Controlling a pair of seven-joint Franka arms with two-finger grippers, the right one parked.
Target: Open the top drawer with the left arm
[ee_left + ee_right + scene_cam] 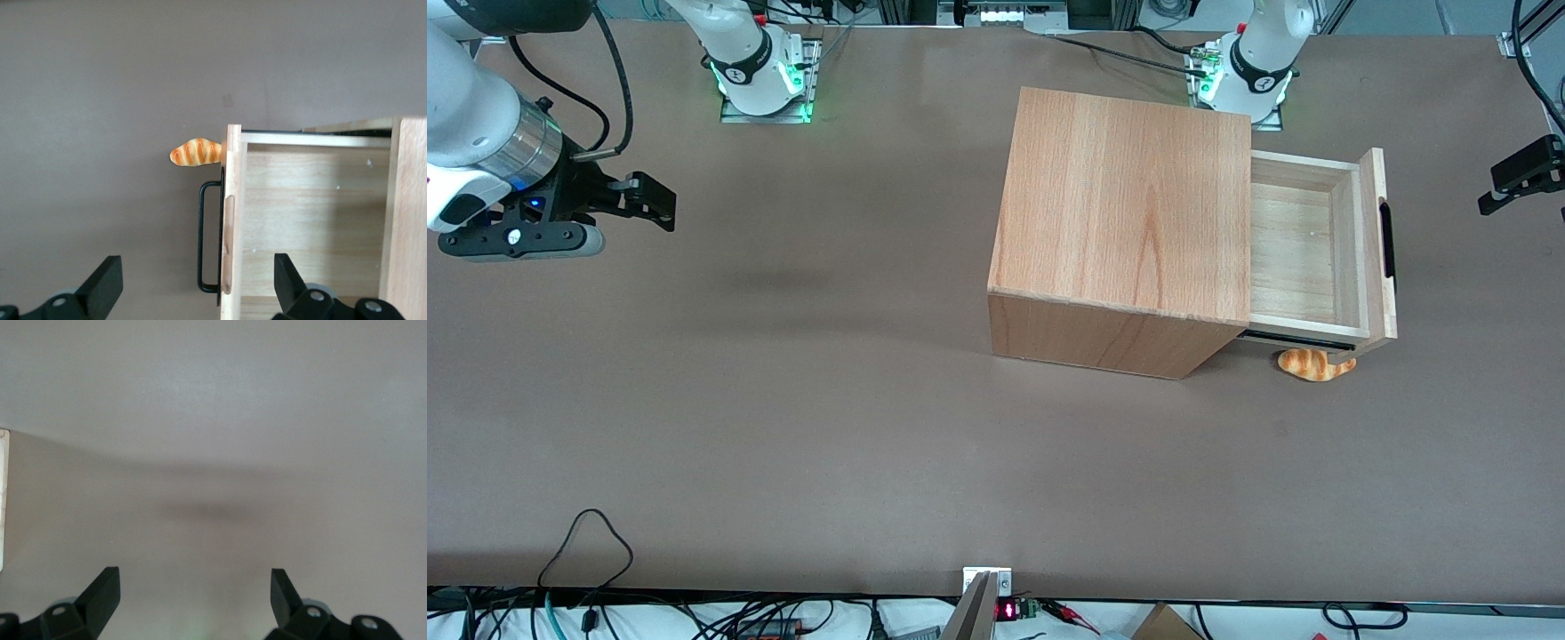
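Observation:
The top drawer (pixel 1303 258) of the wooden cabinet (pixel 1129 204) stands pulled out, its pale inside bare (pixel 313 220). A slim black bar handle (pixel 1387 240) runs along its front panel (pixel 231 220). The left arm's gripper (pixel 1489 191) hangs apart from the drawer front, toward the working arm's end of the table. Its jaws are open wide with nothing between them. In the left wrist view the gripper (pixel 198 283) looks down on the handle (pixel 202 233) and front panel without touching them.
A small orange bread-shaped toy (pixel 1312 364) lies on the brown table (pixel 827 400) under the drawer's front corner nearer the front camera, and shows in the wrist view as the toy (pixel 195 153). Cables hang along the table's near edge.

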